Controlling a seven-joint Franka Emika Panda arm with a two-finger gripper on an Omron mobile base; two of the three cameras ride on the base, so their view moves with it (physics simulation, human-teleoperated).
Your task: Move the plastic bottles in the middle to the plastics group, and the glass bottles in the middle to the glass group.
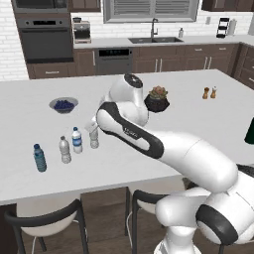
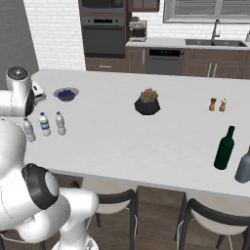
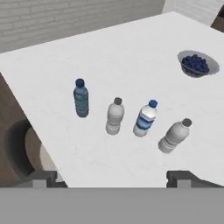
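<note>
Jaws wide apart, empty, above plastic bottles (image 3: 115, 116)

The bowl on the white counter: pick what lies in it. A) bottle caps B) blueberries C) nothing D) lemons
B: the grey bowl holds a heap of small dark blue berries, also seen in the left base view, beyond the four small bottles.
</note>
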